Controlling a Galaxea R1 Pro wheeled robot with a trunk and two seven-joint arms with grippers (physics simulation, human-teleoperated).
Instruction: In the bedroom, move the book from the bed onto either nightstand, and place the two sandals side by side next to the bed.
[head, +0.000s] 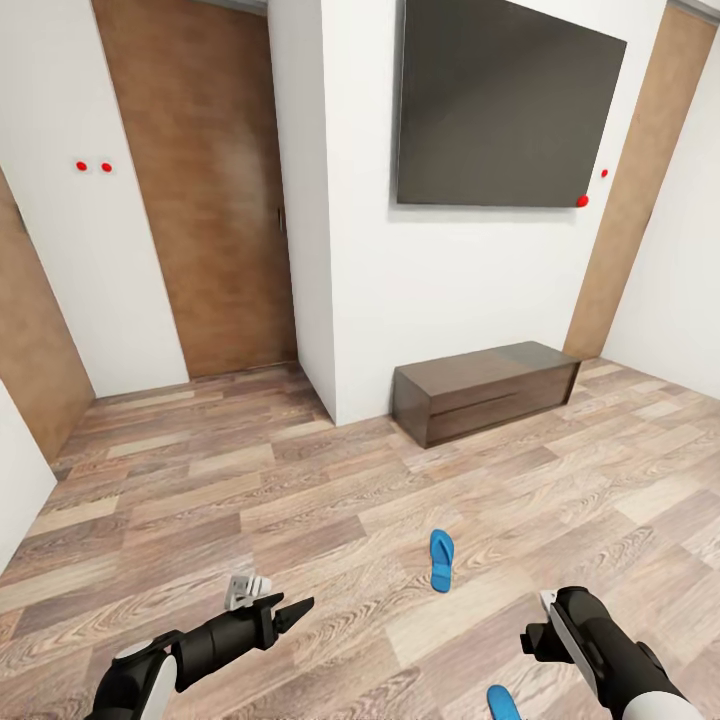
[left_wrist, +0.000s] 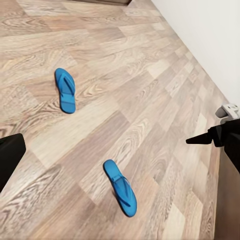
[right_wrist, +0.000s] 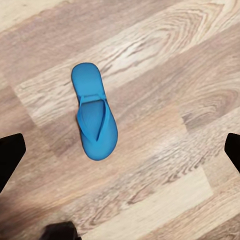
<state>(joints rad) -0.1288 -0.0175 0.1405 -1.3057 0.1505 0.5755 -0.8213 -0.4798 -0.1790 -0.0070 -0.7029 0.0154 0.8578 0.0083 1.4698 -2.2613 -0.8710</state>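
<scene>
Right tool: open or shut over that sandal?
Open. In the right wrist view the right tool's two fingertips sit far apart at the frame edges, with the sandal flat on the floor between them, ungrasped.

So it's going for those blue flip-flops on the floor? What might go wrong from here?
1. The near sandal lies flat on the wood floor, so the open right gripper may scrape the boards or slide it instead of lifting it.
2. The two sandals lie apart and point differently; the far sandal may end up crooked rather than side by side.
</scene>
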